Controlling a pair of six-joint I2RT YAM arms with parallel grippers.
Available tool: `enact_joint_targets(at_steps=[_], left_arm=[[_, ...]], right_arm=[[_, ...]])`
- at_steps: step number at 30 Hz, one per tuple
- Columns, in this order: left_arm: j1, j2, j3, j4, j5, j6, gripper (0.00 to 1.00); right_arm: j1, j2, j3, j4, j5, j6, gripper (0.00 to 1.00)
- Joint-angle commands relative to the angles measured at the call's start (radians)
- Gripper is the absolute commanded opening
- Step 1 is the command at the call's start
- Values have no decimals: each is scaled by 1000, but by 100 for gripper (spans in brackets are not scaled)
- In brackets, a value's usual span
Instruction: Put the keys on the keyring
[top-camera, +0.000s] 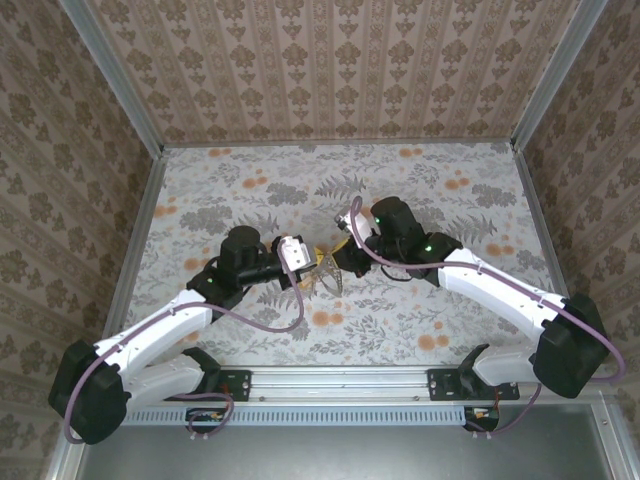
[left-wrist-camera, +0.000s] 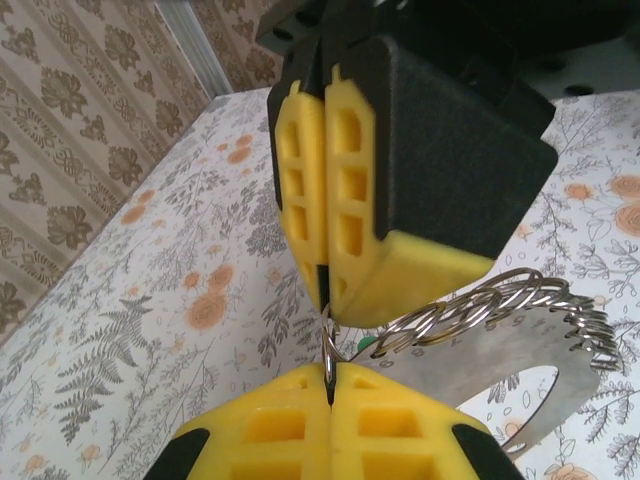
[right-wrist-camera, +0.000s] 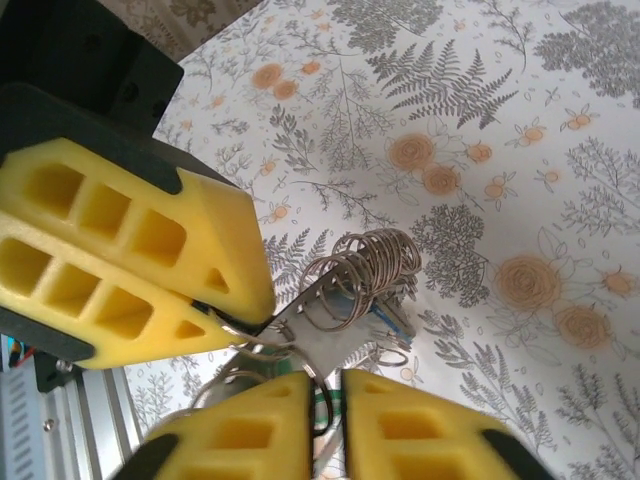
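The keyring (left-wrist-camera: 500, 300) is seen as a bunch of thin silvery wire rings, fanned like a coil and threaded on a flat metal plate (left-wrist-camera: 560, 370) with a hole in it. It is held clear of the tabletop (top-camera: 250, 180), about midway between the left and right edges and somewhat closer to the near edge than to the far one. Of the keys (left-wrist-camera: 365, 343), little can be made out: a green sliver shows among the rings, and whether any key is already threaded cannot be told.

The bunch is judged to be light, stiff and springy. The wire is smooth and is likely to slip or twist between soft pads, while the loose rings will swing and tangle. Hold is best taken across a single ring, close to the plate, so that it cannot pivot; the keys are best pinched flat by the head.

One ring is clamped edge-on by the left pincer (left-wrist-camera: 330, 378), its pads pressed together. The right pincer (right-wrist-camera: 325, 388) is nearly closed, with wire rings and something green caught in the narrow gap. The two pincers meet almost tip to tip.
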Motion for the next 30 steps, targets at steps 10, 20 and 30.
enact_joint_targets(at_steps=[10, 20, 30], left_arm=[[-9, -44, -19, 113, 164, 7, 0], [-9, -42, -6, 114, 285, 50, 0], [-17, -21, 20, 105, 338, 70, 0]], right_arm=[[-42, -181, -91, -39, -190, -596, 28], [-43, -262, -47, -177, -172, -887, 29], [-29, -187, 41, -196, -247, -851, 27]])
